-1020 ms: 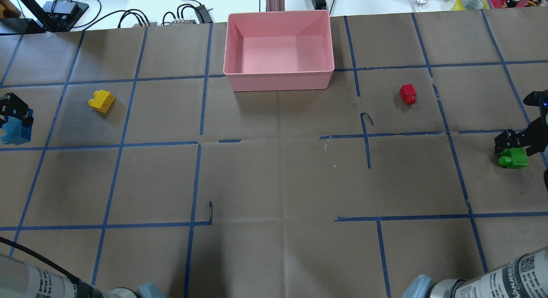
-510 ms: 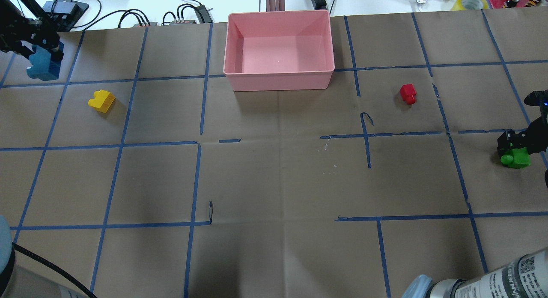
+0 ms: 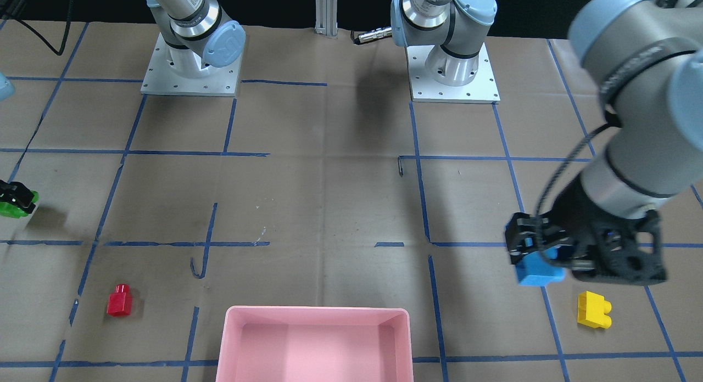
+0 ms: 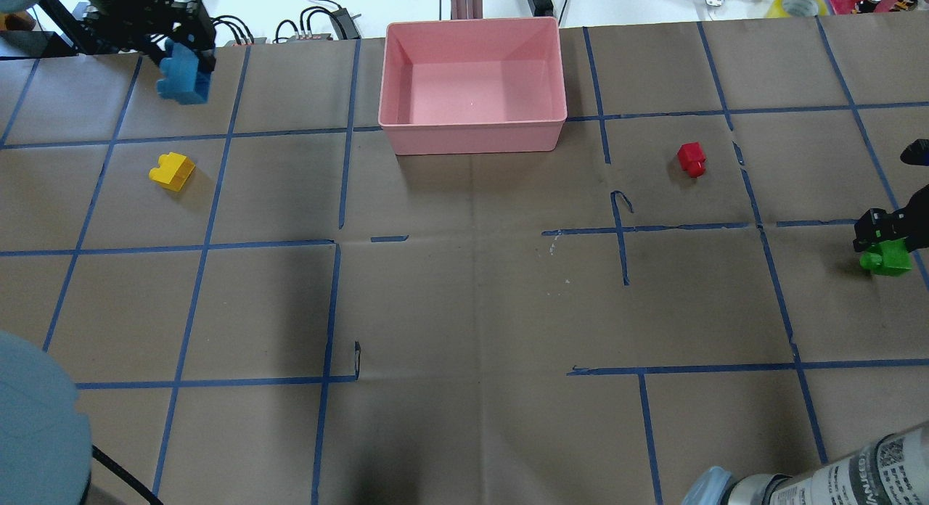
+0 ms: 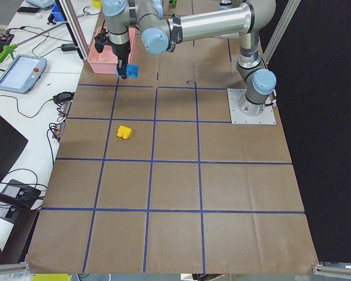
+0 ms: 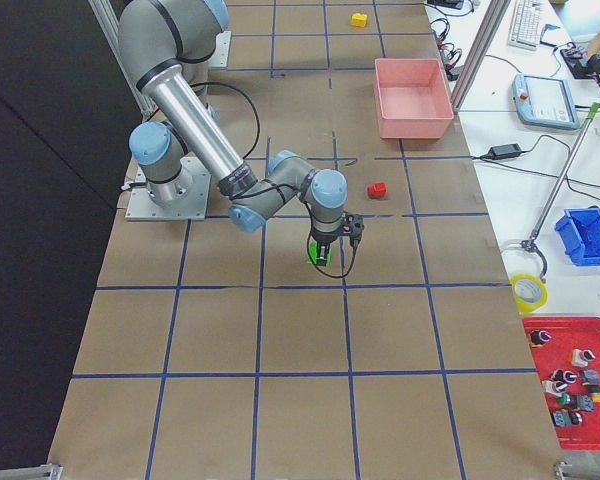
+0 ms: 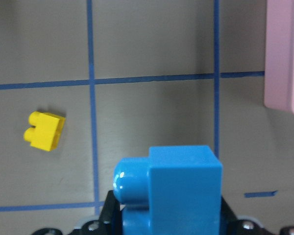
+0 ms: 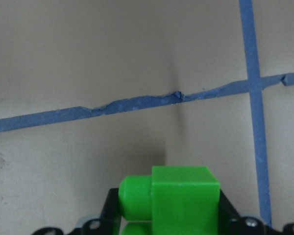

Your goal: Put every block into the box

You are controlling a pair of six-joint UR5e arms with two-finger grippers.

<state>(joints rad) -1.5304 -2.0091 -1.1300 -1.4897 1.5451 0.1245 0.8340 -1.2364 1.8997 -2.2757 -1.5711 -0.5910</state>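
A brown-papered desk [image 4: 472, 309] gridded with blue tape carries the pink box [image 4: 472, 136] at its far middle edge, with nothing inside. The left end effector [image 3: 535, 251] pinches the blue block [image 3: 539, 273], held up off the paper, well to the left of the box and beyond the yellow block [image 4: 173, 170]. The right end effector [image 4: 882, 233] grips the green block [image 4: 887, 260] low at the desk's right edge; I cannot tell whether it has cleared the surface. The red block [image 4: 692, 159] lies loose to the right of the box.

The step in hand looks to be carrying blue to the box. To do it well, keep the block above the height of the rim on the way across. Travel until it is over the box floor rather than over the near wall, then lower a little before letting go, so it doesn't bounce out. The arms should take turns over the box, since both carry a block.
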